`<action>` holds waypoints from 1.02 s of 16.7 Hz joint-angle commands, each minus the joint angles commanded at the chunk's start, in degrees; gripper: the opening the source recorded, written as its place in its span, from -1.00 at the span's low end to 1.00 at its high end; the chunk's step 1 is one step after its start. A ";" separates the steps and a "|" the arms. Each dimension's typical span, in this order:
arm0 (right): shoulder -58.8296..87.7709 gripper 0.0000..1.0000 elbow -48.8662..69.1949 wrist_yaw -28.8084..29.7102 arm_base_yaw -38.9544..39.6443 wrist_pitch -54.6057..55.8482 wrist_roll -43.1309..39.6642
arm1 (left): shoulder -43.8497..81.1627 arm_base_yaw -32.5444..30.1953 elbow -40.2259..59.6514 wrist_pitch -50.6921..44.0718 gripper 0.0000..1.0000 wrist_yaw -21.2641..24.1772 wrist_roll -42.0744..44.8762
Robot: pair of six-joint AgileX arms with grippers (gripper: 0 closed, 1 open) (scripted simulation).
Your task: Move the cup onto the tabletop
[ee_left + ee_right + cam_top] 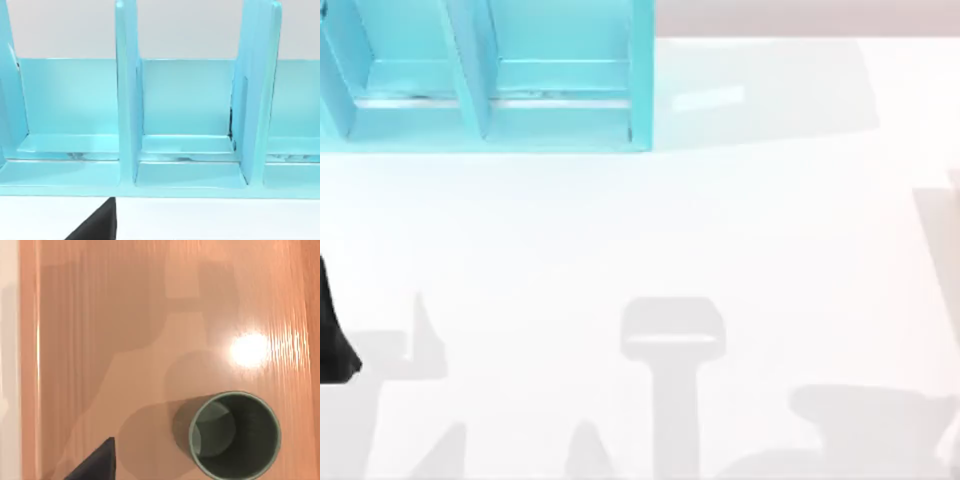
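Note:
The cup is a dark olive-grey cylinder standing upright and empty on an orange-brown wooden surface, seen from above in the right wrist view. A black part of my right gripper shows beside the cup and apart from it, holding nothing that I can see. The white tabletop spreads across the top view with only shadows on it. A black part of my left arm sits at the tabletop's left edge. In the left wrist view a black part of my left gripper hangs in front of the shelf.
A teal-blue compartmented shelf unit stands at the tabletop's back left, with its upright dividers close in the left wrist view. A white strip borders the wooden surface.

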 joint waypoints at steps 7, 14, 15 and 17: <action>28.01 1.00 22.64 -0.01 -9.55 -20.43 -9.35 | 0.00 0.00 0.00 0.00 1.00 0.00 0.00; 32.42 1.00 26.22 -0.01 -11.15 -23.76 -10.91 | 0.00 0.00 0.00 0.00 1.00 0.00 0.00; 32.25 1.00 26.05 0.01 -10.87 -23.61 -10.84 | 0.00 0.00 0.00 0.00 1.00 0.00 0.00; 32.50 1.00 25.21 0.00 -10.92 -22.72 -10.75 | 0.00 0.00 0.00 0.00 1.00 0.00 0.00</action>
